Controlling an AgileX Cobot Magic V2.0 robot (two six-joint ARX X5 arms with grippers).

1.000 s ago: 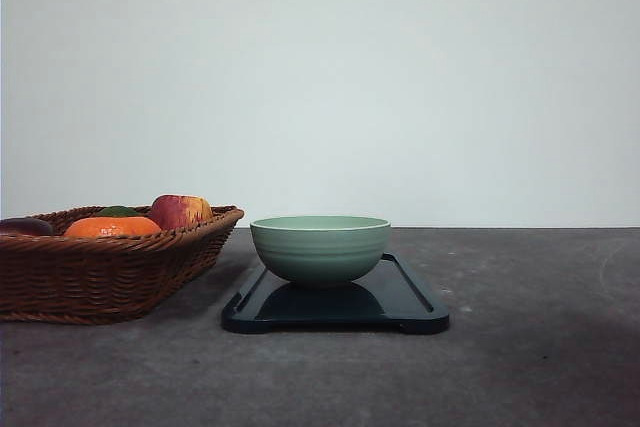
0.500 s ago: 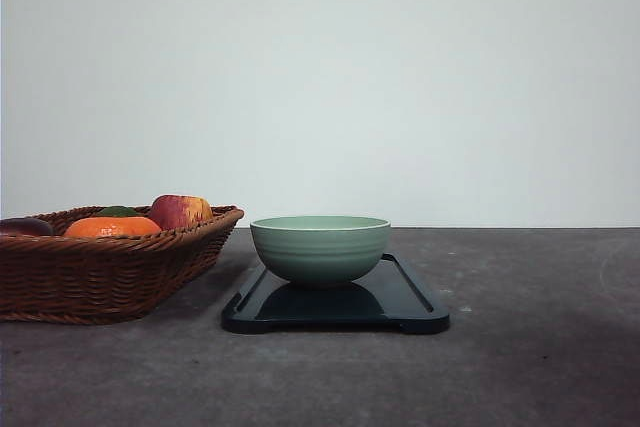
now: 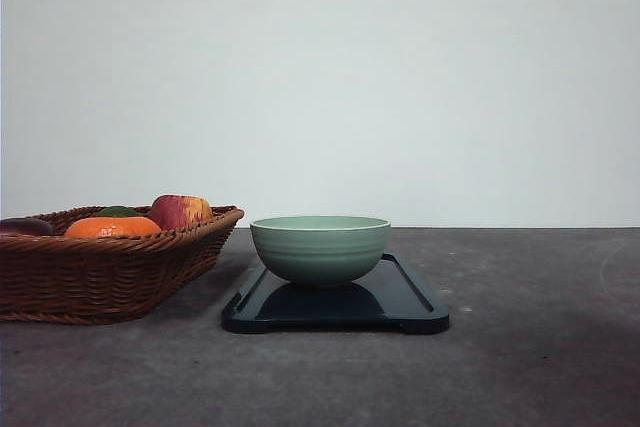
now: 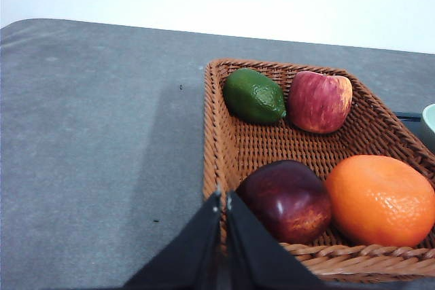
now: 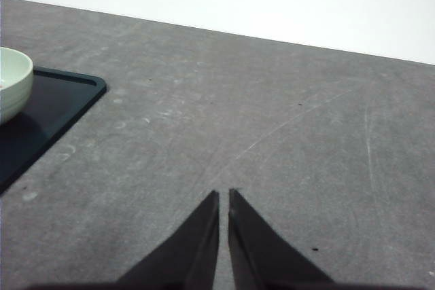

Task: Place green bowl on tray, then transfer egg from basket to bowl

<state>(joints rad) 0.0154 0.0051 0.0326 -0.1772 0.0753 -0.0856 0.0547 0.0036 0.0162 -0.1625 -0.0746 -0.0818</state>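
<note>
1. Green bowl (image 3: 320, 247): upright on the tray (image 3: 410, 297), towards its far end; placing step judged done.
2. Egg: its position cannot be told; the bowl's inside is hidden.
3. Basket (image 3: 100, 277): just left of the tray, holding lime (image 4: 254, 96), apple (image 4: 319, 101), dark fruit (image 4: 289, 200) and orange (image 4: 380, 200).
4. Left gripper (image 4: 222, 202): fingers pressed together, empty, at the basket's near rim; the nearer arm.
5. Right gripper (image 5: 223, 198): fingers together, empty, over bare table right of the tray.

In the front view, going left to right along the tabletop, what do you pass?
Basket with a dark red fruit, orange fruit and red-yellow apple showing above its rim → green bowl sitting on the black tray → bare grey table.
</note>
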